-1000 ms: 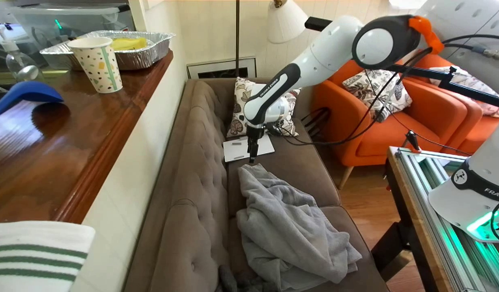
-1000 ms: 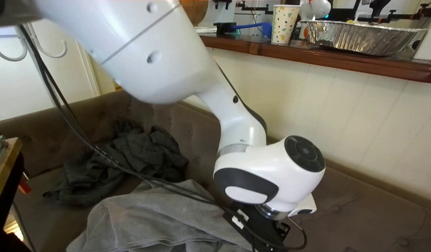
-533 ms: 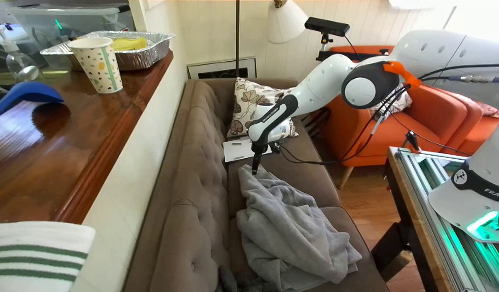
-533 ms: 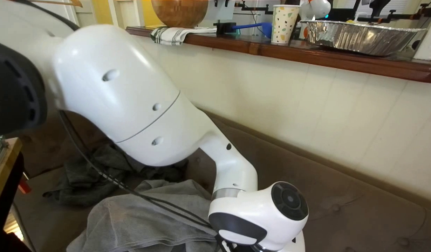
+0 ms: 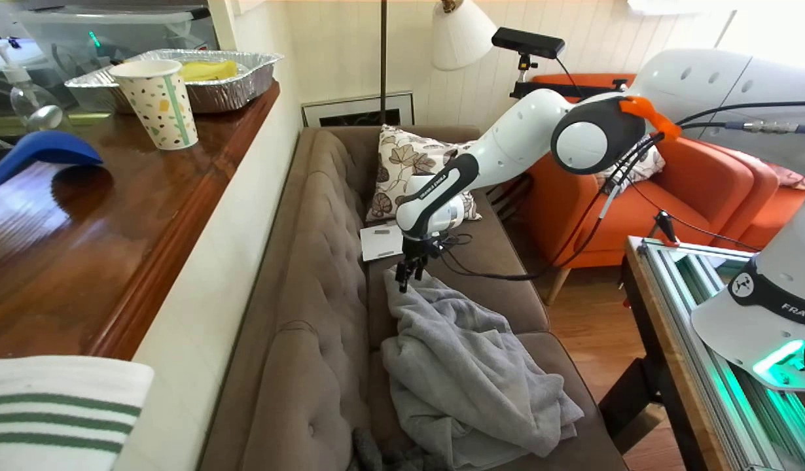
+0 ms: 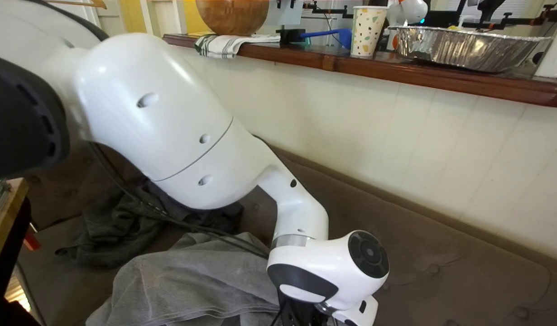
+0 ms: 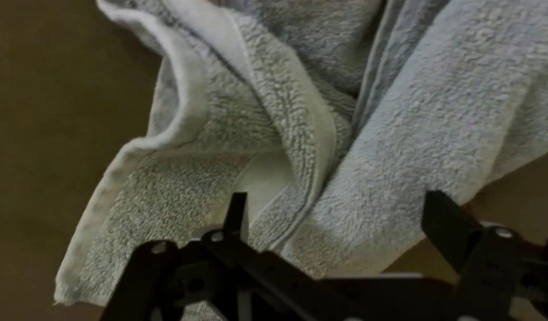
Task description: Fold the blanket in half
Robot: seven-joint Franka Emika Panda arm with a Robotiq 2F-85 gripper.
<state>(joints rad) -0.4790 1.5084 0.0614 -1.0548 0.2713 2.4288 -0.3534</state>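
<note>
Blanket, light grey, rumpled, lies on the surface, a brown couch seat. Its narrow end is under the tool; the bulk spreads out from there on the tool's near side, seen in an exterior view. Tool points down, fingers spread well apart, blanket folds showing between them in the wrist view. One finger is over the fabric, the other by the blanket's edge. Can't tell whether either touches. Flat white item on the surface, just past the tool on its far side. Floral pillow farther past it, leaning at the couch end. Dark grey cloth bunched well apart from the tool, beyond the blanket's bulk. Orange armchair off to picture-right of the tool. Wooden counter to picture-left, higher than the tool, carrying a paper cup, foil tray, blue utensil and green-striped towel. Lamp shade higher up, beyond the tool.
</note>
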